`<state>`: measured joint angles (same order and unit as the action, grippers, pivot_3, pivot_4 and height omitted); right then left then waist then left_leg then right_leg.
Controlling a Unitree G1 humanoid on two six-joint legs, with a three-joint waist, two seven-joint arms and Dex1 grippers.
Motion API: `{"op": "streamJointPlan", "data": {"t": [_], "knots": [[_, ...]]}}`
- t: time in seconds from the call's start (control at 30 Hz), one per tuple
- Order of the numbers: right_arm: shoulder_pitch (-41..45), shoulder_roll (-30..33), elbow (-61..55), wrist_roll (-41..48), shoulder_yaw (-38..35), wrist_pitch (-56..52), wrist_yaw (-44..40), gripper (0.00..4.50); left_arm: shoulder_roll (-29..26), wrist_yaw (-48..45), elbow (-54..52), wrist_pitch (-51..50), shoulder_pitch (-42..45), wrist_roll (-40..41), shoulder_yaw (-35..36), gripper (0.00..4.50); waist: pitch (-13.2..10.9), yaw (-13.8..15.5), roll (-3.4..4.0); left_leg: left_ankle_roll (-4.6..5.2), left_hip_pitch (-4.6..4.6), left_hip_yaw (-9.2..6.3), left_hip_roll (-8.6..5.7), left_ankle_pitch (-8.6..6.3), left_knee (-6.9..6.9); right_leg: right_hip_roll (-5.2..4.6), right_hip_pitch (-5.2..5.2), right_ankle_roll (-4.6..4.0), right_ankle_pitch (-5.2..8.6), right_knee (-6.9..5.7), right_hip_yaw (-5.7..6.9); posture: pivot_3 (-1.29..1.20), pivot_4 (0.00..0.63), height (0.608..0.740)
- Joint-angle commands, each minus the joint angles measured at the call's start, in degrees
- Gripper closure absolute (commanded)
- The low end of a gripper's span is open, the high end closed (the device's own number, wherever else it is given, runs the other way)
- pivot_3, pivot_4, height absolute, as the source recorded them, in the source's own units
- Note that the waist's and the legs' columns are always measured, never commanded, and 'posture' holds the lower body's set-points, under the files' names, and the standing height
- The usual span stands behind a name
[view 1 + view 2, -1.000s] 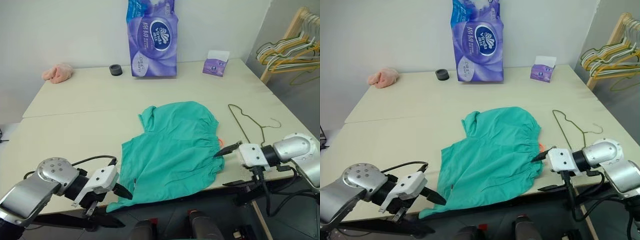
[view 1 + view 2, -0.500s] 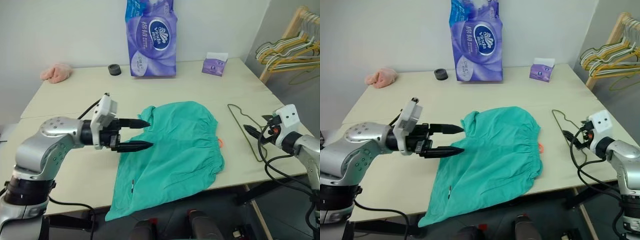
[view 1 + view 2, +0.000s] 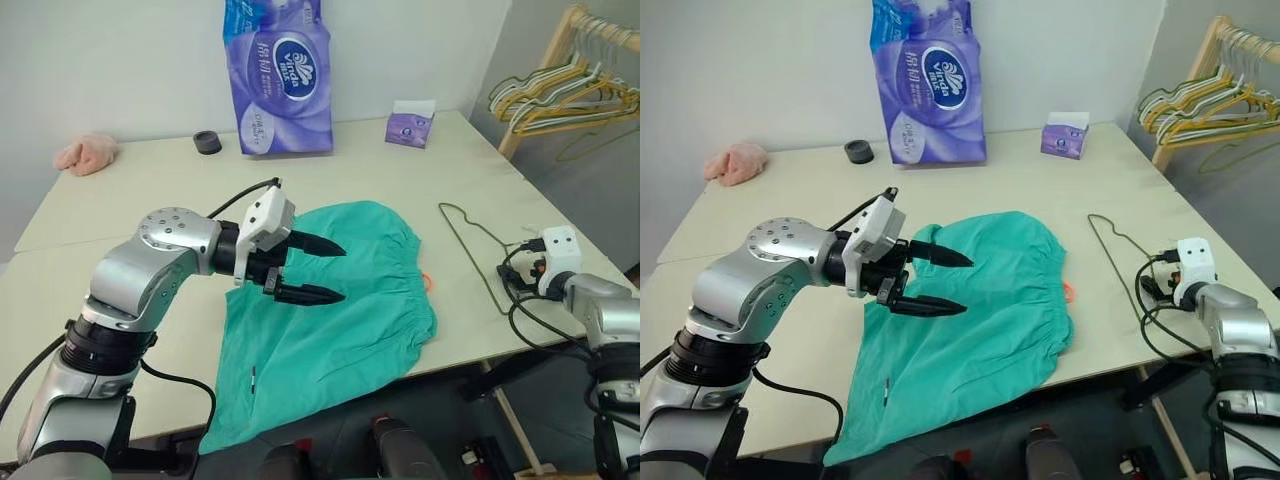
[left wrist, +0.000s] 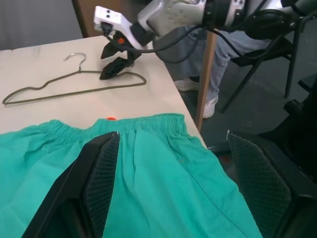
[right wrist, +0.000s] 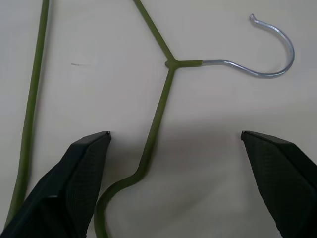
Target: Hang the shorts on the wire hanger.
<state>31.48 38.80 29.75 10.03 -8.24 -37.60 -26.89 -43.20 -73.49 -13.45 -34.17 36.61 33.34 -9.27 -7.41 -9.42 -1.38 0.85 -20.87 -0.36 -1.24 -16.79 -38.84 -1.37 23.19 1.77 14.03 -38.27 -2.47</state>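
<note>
Both grippers are spread: the left gripper (image 3: 325, 270) hovers over the flat shorts (image 3: 350, 300), the right gripper (image 5: 176, 141) above the wire hanger (image 3: 470, 250) (thin wire could slip the pinch).

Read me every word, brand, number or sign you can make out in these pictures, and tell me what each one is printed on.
"Vinda": in the dark blue oval on the purple tissue pack at the back of the table.
White characters above that oval on the same pack: too blurred to read.
Print on the small purple tissue box: too small to read.
Small white mark on the leg of the shorts: too small to read.
</note>
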Motion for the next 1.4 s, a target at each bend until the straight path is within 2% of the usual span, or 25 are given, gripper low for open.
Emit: {"op": "streamJointPlan", "data": {"t": [0.03, 0.2, 0.37, 0.57, 0.7, 0.97, 1.17, 1.4], "knots": [[2.2, 0.6, 7.4, -2.6, 2.4, -1.0, -1.2, 0.96, 0.4, -0.6, -0.3, 1.6, 1.3, -0.9, 0.2, 0.80, 0.0, -0.2, 0.00, 0.02, 0.00, -0.01, 0.02, -0.01, 0.00, 0.02, -0.03, 0.02, -0.02, 0.07, 0.01, -0.21, 0.116, 0.740], [5.2, -0.5, 14.6, -3.0, 3.0, -2.6, -1.1, 2.67, 1.0, -0.7, -0.3, 2.3, 1.0, -1.8, 0.4, 0.80, 0.2, -0.1, -0.29, 0.02, -0.02, 0.02, 0.01, -0.02, -0.02, -0.01, -0.14, 0.21, -0.14, 0.32, -0.03, -0.21, 0.113, 0.740], [6.7, -1.8, 16.9, -2.5, 1.3, -1.9, 2.0, 4.41, 0.6, -0.7, -0.4, 2.1, 0.3, -1.8, 1.3, 0.80, 0.4, 0.2, -0.64, 0.02, 0.03, -0.07, -0.01, -0.02, -0.05, -0.06, -0.36, 0.28, -0.18, 0.53, 0.06, -0.20, 0.109, 0.740], [6.6, -0.7, 13.8, -3.0, -0.2, 4.9, 3.9, 4.46, 1.2, 2.5, 5.6, 3.7, 0.2, -4.3, 2.8, 0.80, 0.4, 0.2, -0.61, 0.02, 0.06, -0.12, -0.07, -0.03, -0.05, -0.13, -0.47, 0.33, -0.21, 0.61, 0.09, -0.20, 0.105, 0.740], [3.6, 1.9, 4.2, -5.4, 2.1, 12.9, 0.3, 4.50, 2.4, 6.4, 14.4, 6.9, 2.2, -7.7, 4.5, 0.02, 0.2, 0.3, -0.36, 0.03, 0.00, -0.10, -0.09, -0.03, -0.03, -0.15, -0.38, 0.34, -0.21, 0.61, 0.07, -0.21, 0.106, 0.740], [-0.3, 4.9, -18.6, -11.3, 7.9, 26.9, -4.3, 4.50, 4.4, 9.1, 31.8, 9.6, 10.7, -8.6, 9.6, 0.02, 0.0, -1.0, 0.00, -0.01, -0.26, 0.08, -0.01, -0.07, 0.00, -0.20, 0.15, 0.42, -0.26, 0.35, -0.08, -0.23, 0.104, 0.740], [0.2, 5.2, -28.0, -17.6, 14.4, 39.8, -7.4, 4.50, 3.1, 1.2, 35.0, 9.5, 12.6, -9.9, 7.3, 0.02, 0.0, -1.7, 0.01, -0.08, -0.27, 0.00, -0.01, -0.11, 0.01, -0.33, 0.15, 0.43, -0.26, 0.32, -0.01, -0.23, 0.101, 0.740], [4.0, 3.8, -32.2, -20.1, 18.5, 47.0, -11.1, 4.50, 2.2, -6.2, 34.2, 14.2, 11.2, -14.4, 2.7, 0.02, 0.0, -1.8, 0.01, -0.08, -0.27, -0.03, -0.04, -0.11, -0.01, -0.40, 0.15, 0.41, -0.26, 0.34, 0.02, -0.23, 0.101, 0.740]]}}
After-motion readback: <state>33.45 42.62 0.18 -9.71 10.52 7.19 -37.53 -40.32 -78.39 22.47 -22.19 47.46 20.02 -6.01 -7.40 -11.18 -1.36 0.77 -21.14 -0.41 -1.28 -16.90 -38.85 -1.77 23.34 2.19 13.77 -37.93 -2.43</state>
